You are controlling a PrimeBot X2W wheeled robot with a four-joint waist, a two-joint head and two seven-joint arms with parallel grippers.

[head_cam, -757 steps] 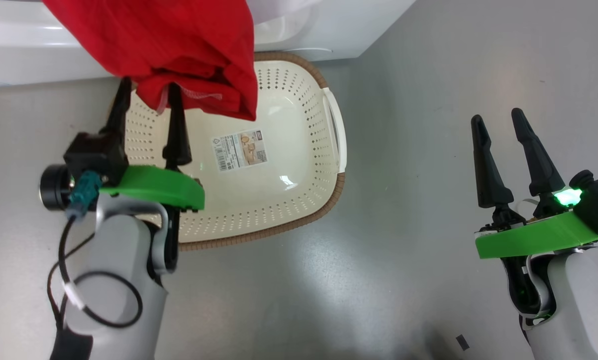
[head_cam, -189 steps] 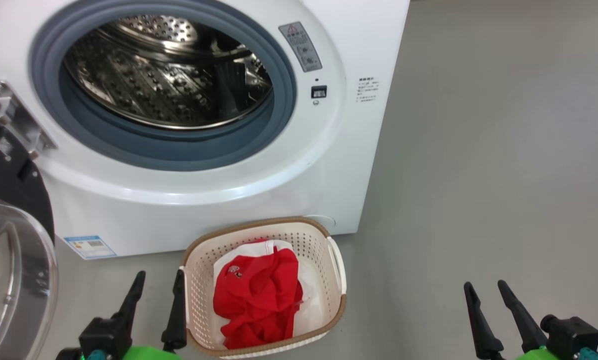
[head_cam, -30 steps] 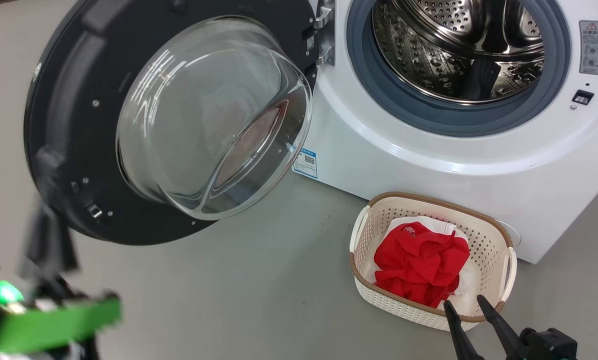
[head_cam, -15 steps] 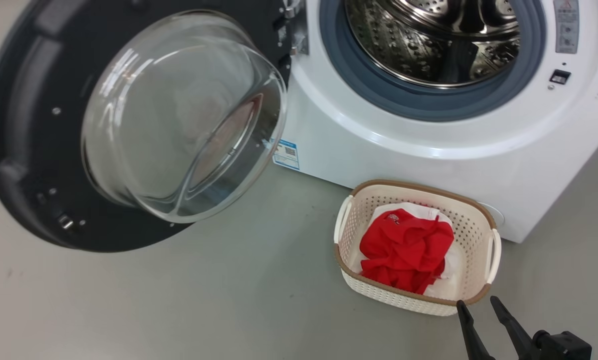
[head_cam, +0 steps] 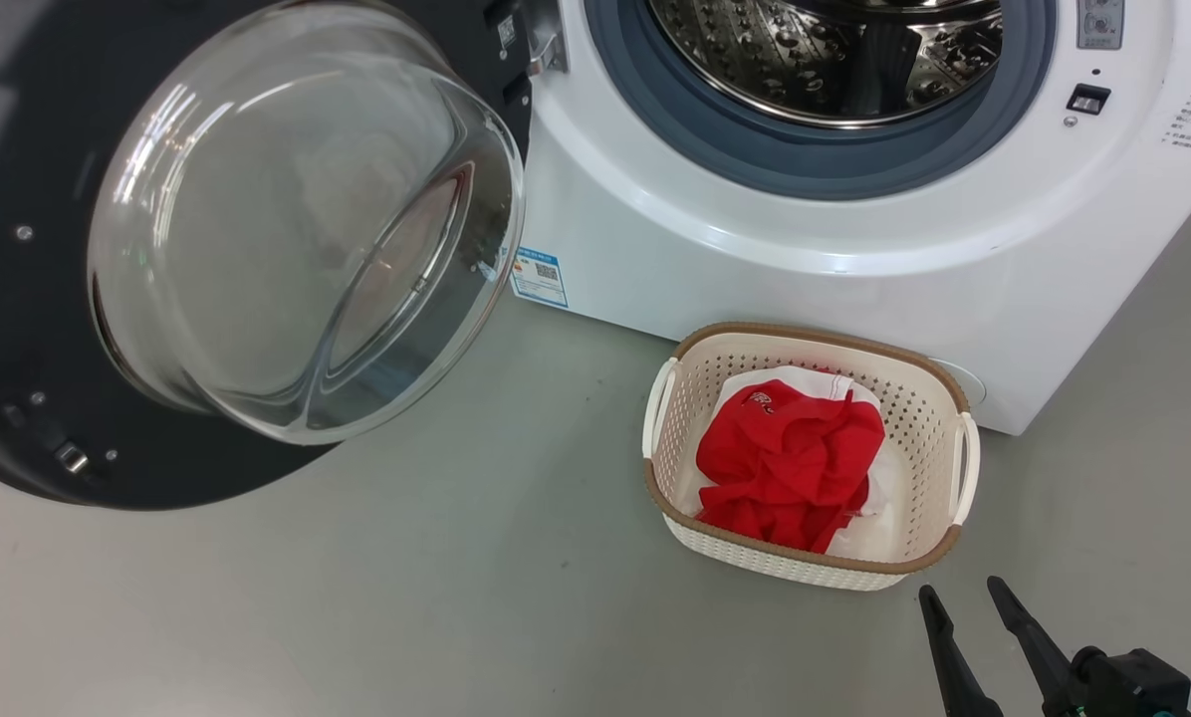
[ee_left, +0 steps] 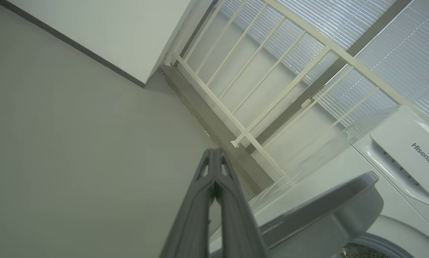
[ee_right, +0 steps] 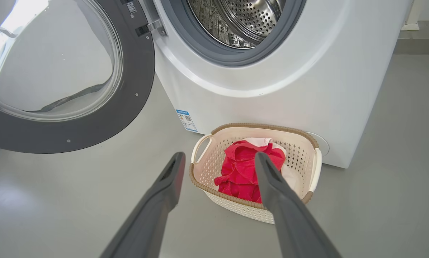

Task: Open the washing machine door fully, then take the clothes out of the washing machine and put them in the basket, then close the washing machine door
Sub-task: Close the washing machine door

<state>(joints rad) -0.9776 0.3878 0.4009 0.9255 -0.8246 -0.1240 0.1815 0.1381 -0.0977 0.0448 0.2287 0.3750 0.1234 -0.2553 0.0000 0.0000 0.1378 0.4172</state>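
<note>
Right gripper (head_cam: 960, 595) hangs by the basket's near right corner, clear of it, its two dark fingers spread wide and empty; the left gripper (ee_left: 214, 153) has its fingers pressed together on nothing, aimed toward a white railing (ee_left: 329, 48). Red and white clothes (head_cam: 790, 463) lie heaped in the basket (head_cam: 785, 568), which stands on the grey floor (head_cam: 456, 597) just beside the front of the washing machine (head_cam: 755, 269), below its steel drum (head_cam: 805, 60). At the left, the washing machine door (head_cam: 18, 329) stands swung wide on its hinge, its glass bowl (head_cam: 287, 229) bulging outward
</note>
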